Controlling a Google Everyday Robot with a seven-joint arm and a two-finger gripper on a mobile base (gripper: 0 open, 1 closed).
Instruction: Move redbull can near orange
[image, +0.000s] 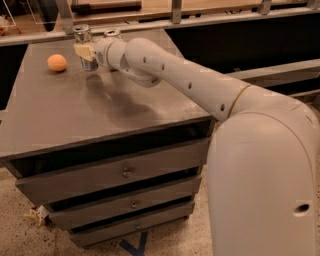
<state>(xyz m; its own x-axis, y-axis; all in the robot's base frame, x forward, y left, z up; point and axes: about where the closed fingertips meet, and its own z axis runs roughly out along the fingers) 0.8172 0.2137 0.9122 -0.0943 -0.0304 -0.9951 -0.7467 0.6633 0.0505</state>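
Gripper (84, 51) at 11 o'clock of worktop (100, 115), fingers (80, 50) clamped around redbull can (82, 34) (upright, gripped mid-body). Held near orange (57, 62), at its 3 o'clock, apart from it. Also on worktop: second can (111, 34) at 2 o'clock of redbull can.

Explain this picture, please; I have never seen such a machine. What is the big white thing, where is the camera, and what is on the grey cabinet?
The white thing is a robot's single arm, reaching over a grey drawer cabinet. One camera looks down along the arm; where it is mounted cannot be told. At the arm's end, the gripper is closed around a slim redbull can near the far edge. An orange lies apart from it, toward the picture's left. A second can stands behind the arm.
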